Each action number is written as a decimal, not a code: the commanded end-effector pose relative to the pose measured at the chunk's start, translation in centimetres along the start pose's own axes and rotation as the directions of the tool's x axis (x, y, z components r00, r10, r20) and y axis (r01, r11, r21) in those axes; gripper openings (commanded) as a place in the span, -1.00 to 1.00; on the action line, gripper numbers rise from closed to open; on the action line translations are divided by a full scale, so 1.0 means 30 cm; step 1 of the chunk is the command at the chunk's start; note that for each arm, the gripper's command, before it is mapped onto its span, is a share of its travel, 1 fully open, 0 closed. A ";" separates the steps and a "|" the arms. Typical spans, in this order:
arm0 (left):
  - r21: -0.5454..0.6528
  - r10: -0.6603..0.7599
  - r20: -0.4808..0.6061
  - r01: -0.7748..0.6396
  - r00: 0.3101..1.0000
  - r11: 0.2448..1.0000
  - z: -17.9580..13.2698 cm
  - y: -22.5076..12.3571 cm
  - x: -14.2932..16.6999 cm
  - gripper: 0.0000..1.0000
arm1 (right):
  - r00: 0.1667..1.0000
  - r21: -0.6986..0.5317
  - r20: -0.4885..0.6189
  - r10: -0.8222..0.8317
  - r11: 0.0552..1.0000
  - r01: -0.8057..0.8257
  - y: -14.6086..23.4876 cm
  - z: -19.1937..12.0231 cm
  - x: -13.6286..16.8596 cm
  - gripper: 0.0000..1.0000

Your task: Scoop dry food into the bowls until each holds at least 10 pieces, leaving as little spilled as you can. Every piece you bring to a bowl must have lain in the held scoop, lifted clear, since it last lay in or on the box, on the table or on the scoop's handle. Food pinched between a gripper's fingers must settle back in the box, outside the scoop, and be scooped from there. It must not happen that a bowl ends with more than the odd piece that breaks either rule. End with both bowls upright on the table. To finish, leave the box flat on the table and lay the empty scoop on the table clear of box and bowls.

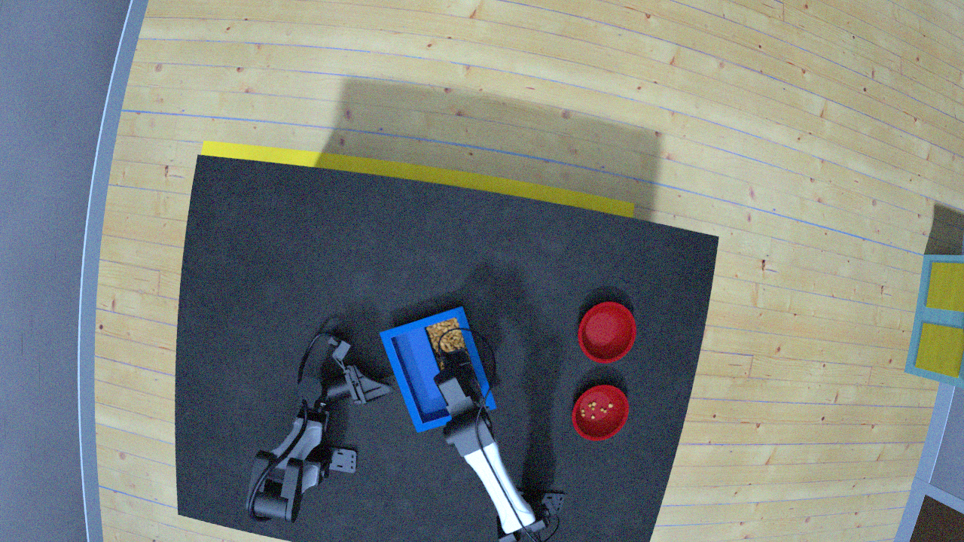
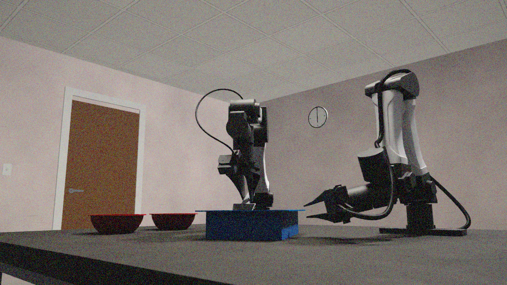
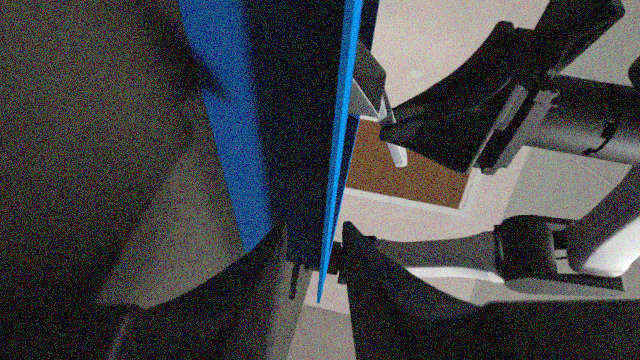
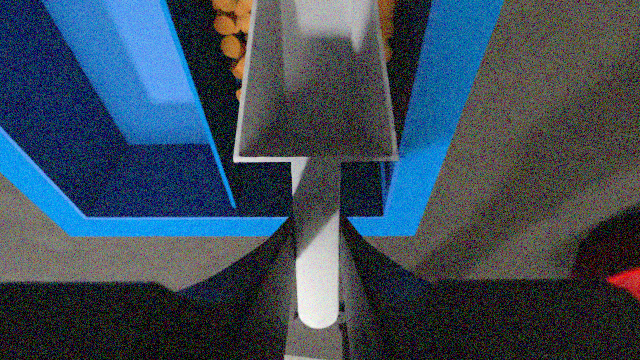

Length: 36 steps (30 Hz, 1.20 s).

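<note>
My right gripper (image 2: 246,200) (image 4: 317,221) is shut on the handle of the grey scoop (image 4: 320,105) (image 2: 243,207) (image 3: 371,87). The scoop is over the food side of the blue box (image 1: 422,324) (image 2: 248,225) (image 4: 175,226); no pieces show in its visible part. Food (image 1: 441,331) (image 4: 231,46) fills the compartment's far end. My left gripper (image 1: 390,388) (image 2: 304,211) (image 3: 314,226) is slightly open at the box's side, one fingertip above and one below the rim's level. The far bowl (image 1: 606,332) (image 2: 117,225) is empty; the near bowl (image 1: 608,425) (image 2: 173,222) holds several pieces.
A divider (image 4: 197,107) splits the box into the food side and an empty compartment. Both bowls stand upright on the dark table (image 1: 289,235), apart from the box. The right arm reaches over the box's near edge; the left arm stands beside it.
</note>
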<state>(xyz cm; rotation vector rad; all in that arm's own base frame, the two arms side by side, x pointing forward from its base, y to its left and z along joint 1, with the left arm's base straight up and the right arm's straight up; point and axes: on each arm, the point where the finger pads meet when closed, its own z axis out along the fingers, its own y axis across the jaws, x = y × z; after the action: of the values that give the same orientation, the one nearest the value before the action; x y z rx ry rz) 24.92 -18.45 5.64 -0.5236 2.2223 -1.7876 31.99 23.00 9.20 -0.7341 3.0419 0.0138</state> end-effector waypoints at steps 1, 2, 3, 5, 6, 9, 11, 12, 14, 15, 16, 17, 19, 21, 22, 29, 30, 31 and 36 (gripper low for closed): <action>0.029 0.053 0.023 -0.053 0.998 0.998 0.028 -0.034 -0.031 -0.45 | 0.995 -0.007 0.095 -0.001 1.000 0.002 0.006 -0.095 -0.031 -1.00; 0.029 0.053 0.023 -0.053 0.998 0.998 0.032 -0.034 -0.030 -0.45 | 0.995 -0.007 0.095 -0.001 1.000 0.002 0.006 -0.095 -0.031 -1.00; 0.029 0.053 0.023 -0.053 0.998 0.998 0.037 -0.034 -0.030 -0.45 | 0.995 -0.007 0.095 -0.001 1.000 0.002 0.006 -0.095 -0.031 -1.00; 0.030 0.054 0.023 -0.055 0.998 0.998 0.041 -0.035 -0.031 -0.45 | 0.995 -0.007 0.095 -0.001 1.000 0.002 0.006 -0.095 -0.031 -1.00; 0.030 0.054 0.023 -0.055 0.998 0.998 0.041 -0.035 -0.031 -0.45 | 0.995 -0.007 0.095 -0.001 1.000 0.002 0.006 -0.095 -0.031 -1.00; 0.032 0.057 0.024 -0.058 0.998 0.998 0.054 -0.037 -0.034 -0.45 | 0.995 -0.007 0.095 -0.001 1.000 0.002 0.006 -0.095 -0.031 -1.00; 0.032 0.056 0.023 -0.057 0.998 0.998 0.062 -0.037 -0.033 -0.45 | 0.995 -0.007 0.095 -0.001 1.000 0.002 0.006 -0.095 -0.031 -1.00; 0.032 0.057 0.023 -0.058 0.998 0.998 0.067 -0.037 -0.032 -0.45 | 0.995 -0.007 0.095 -0.001 1.000 0.002 0.006 -0.095 -0.031 -1.00; 0.033 0.057 0.023 -0.058 0.998 0.998 0.076 -0.038 -0.032 -0.45 | 0.995 -0.007 0.095 -0.001 1.000 0.002 0.006 -0.095 -0.031 -1.00; 0.034 0.058 0.023 -0.059 0.998 0.998 0.081 -0.038 -0.031 -0.45 | 0.995 -0.007 0.095 -0.001 1.000 0.002 0.006 -0.095 -0.031 -1.00; 0.036 0.062 0.024 -0.063 0.998 0.997 0.083 -0.043 -0.032 -0.45 | 0.995 -0.007 0.095 -0.001 1.000 0.002 0.006 -0.095 -0.031 -1.00; 0.034 0.058 0.022 -0.059 0.998 0.998 0.088 -0.039 -0.031 -0.45 | 0.995 -0.007 0.095 -0.001 1.000 0.002 0.006 -0.095 -0.031 -1.00; 0.035 0.059 0.023 -0.060 0.998 0.998 0.097 -0.040 -0.032 -0.45 | 0.995 -0.007 0.095 -0.001 1.000 0.002 0.006 -0.095 -0.031 -1.00; 0.037 0.062 0.024 -0.063 0.998 0.997 0.105 -0.043 -0.033 -0.45 | 0.995 -0.007 0.095 -0.001 1.000 0.002 0.006 -0.095 -0.031 -1.00; 0.037 0.062 0.024 -0.063 0.998 0.997 0.105 -0.043 -0.033 -0.45 | 0.995 -0.007 0.095 -0.001 1.000 0.002 0.006 -0.095 -0.031 -1.00; 0.055 0.089 0.029 -0.091 0.996 0.994 0.116 -0.073 -0.038 -0.45 | 0.995 -0.007 0.095 -0.001 1.000 0.002 0.006 -0.095 -0.031 -1.00; 0.056 0.091 0.029 -0.093 0.995 0.994 0.117 -0.074 -0.038 -0.45 | 0.999 0.011 0.025 -0.021 1.000 0.020 -0.003 -0.027 -0.020 -1.00; 0.055 0.093 0.035 -0.094 0.995 0.994 0.113 -0.072 -0.044 -0.45 | 0.997 0.000 0.071 -0.012 1.000 0.012 -0.001 -0.066 -0.030 -1.00; 0.038 0.064 0.023 -0.064 0.998 0.997 0.116 -0.073 -0.033 -0.45 | 1.000 0.005 -0.008 -0.008 1.000 0.008 -0.001 0.010 -0.020 -1.00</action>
<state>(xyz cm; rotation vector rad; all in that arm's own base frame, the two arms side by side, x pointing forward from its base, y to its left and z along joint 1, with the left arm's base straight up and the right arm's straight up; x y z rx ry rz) 26.67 -21.16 5.49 -0.5004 2.1987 -1.7801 32.06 23.05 9.27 -0.7375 3.0430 0.0130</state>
